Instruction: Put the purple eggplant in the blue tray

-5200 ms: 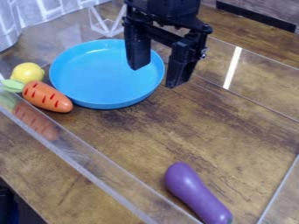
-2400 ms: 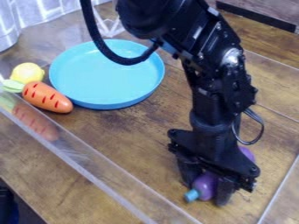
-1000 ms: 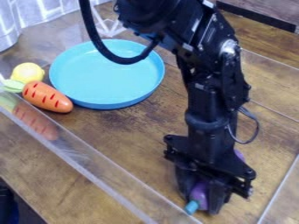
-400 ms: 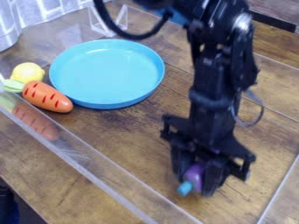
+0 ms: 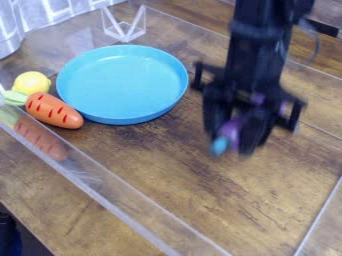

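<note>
Purple and glossy, the toy eggplant (image 5: 233,130) is now gripped in the black robotic claw (image 5: 237,133), lifted off the brown wooden tabletop (image 5: 201,185) and right of centre. The round bright-blue plastic tray (image 5: 120,86), upper left, is probably the next stop; carrying remains.

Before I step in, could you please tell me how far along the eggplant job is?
The pick looks done: the eggplant shows between the fingers of the end effector, up off the tabletop. In hand now is the carry. Left to do: bring it over the blue tray, which lies off to one side, and release it there.
</note>
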You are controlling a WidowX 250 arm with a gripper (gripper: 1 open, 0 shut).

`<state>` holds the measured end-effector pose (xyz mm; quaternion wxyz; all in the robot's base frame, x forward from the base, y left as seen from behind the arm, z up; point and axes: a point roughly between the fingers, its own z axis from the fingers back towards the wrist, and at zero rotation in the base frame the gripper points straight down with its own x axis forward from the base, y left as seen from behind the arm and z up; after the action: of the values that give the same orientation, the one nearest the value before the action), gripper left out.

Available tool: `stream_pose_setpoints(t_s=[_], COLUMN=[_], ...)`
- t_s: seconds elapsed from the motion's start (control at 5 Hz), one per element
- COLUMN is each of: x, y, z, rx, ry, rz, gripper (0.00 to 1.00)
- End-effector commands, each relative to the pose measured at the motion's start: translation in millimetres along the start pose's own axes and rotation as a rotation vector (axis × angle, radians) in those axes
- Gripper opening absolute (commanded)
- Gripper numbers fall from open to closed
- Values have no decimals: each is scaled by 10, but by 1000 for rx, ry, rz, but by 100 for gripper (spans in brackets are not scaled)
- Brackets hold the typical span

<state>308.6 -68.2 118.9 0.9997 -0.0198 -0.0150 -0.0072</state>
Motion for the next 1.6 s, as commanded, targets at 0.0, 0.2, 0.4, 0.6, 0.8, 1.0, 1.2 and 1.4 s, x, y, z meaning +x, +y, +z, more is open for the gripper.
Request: stream_pose_setpoints(t_s=[0.0, 0.2, 0.4, 0.6, 0.8, 1.0, 1.2, 1.4], x=[32, -203, -326, -262, -86, -90, -151, -245], y=[245, 425, 715, 455, 303, 235, 242, 274], z=[444, 351, 350, 322, 305, 349, 376, 359], rx=[20, 36, 38, 37, 32, 31, 40, 45], ry=[-142, -163, -173, -178, -196, -204, -220, -235], rz=[37, 73, 101, 95, 87, 77, 65, 65], gripper=[0, 0, 0, 0, 0, 0, 0, 0])
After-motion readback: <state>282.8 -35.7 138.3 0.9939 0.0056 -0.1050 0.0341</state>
